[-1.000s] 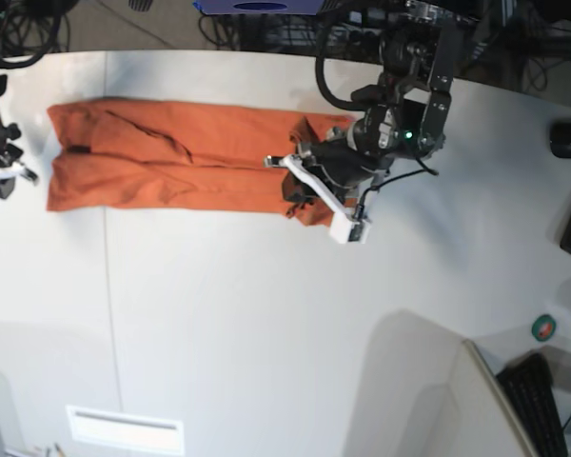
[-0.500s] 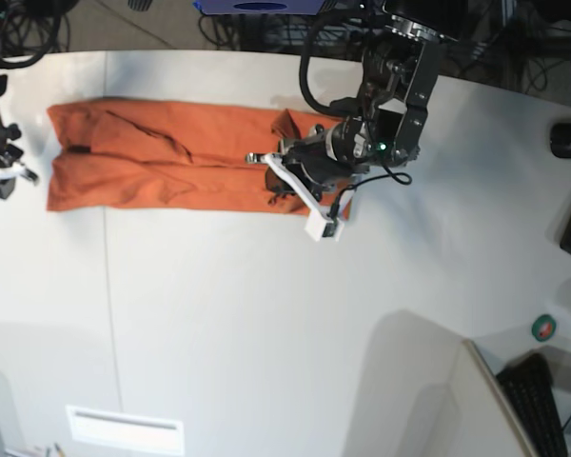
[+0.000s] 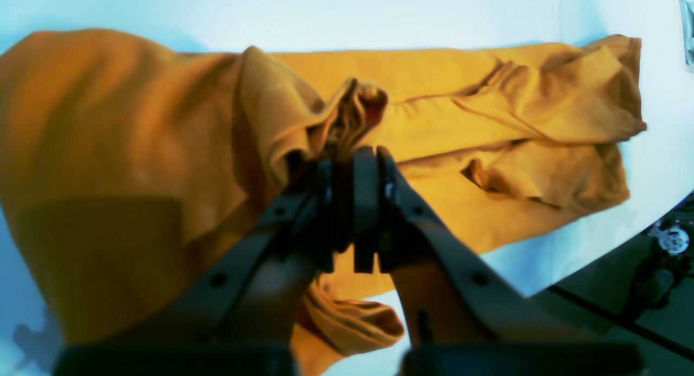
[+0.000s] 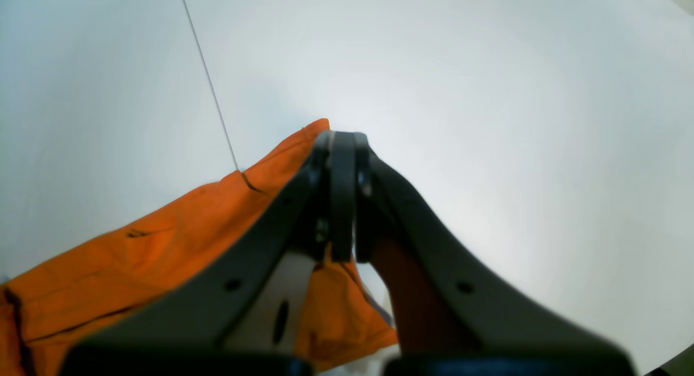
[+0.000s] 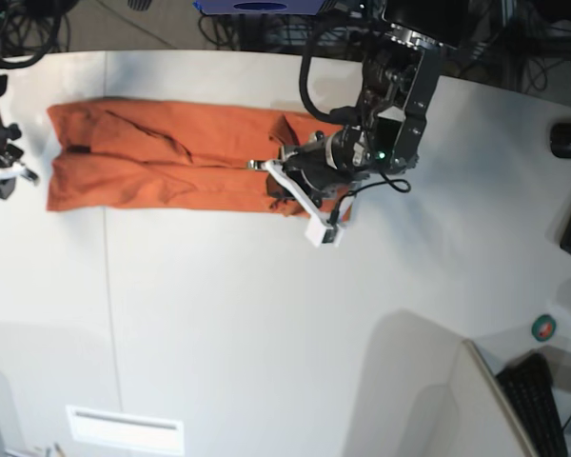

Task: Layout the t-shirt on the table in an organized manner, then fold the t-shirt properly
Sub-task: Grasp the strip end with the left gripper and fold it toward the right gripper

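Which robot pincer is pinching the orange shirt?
The left pincer, on the right in the base view, is shut on a bunched fold of the t-shirt. The right pincer is shut too, beside the shirt's far end, holding nothing visible.

Base cam looking straight down from high; both wrist cams sitting close behind their fingers, looking along them; all sharing the shirt [image 5: 162, 157].

From my right wrist camera I see the right gripper [image 4: 342, 202] with its jaws pressed together above a corner of the orange t-shirt [image 4: 162, 240], which lies at lower left on the white table [image 4: 488, 121] beside a thin seam line [image 4: 209, 77].
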You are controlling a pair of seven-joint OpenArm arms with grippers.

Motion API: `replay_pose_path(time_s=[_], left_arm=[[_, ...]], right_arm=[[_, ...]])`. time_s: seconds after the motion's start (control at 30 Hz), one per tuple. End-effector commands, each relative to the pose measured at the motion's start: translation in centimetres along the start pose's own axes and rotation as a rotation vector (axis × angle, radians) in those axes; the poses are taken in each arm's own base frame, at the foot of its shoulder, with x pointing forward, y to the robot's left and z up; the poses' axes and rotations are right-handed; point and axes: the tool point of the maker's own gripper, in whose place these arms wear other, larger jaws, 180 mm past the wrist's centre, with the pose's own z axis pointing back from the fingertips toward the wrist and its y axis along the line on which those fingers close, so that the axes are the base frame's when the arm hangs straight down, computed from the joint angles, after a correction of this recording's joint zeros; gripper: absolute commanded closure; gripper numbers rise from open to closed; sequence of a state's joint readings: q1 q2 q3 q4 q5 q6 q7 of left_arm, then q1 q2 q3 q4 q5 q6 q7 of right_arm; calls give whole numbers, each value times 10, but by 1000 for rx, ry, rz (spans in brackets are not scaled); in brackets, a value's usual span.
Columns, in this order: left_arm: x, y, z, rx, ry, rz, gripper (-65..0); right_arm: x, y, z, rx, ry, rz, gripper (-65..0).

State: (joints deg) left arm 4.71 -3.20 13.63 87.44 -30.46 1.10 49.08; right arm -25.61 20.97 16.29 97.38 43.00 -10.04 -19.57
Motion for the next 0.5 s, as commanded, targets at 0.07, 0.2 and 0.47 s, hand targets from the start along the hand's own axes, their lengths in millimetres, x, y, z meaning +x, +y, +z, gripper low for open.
replay_pose_path(time_s=[0.07,0.2,0.47], left_arm=[[11,-8,-1,-27,-30,-4,0],[12,-9,0,-28,-32,-5,0],[12,-9,-1,-29,-33,-4,0]], right_arm=[[18,1,2,6,-52,21,0],[18,1,2,6,-52,21,0],[18,1,2,7,-53,20,0]])
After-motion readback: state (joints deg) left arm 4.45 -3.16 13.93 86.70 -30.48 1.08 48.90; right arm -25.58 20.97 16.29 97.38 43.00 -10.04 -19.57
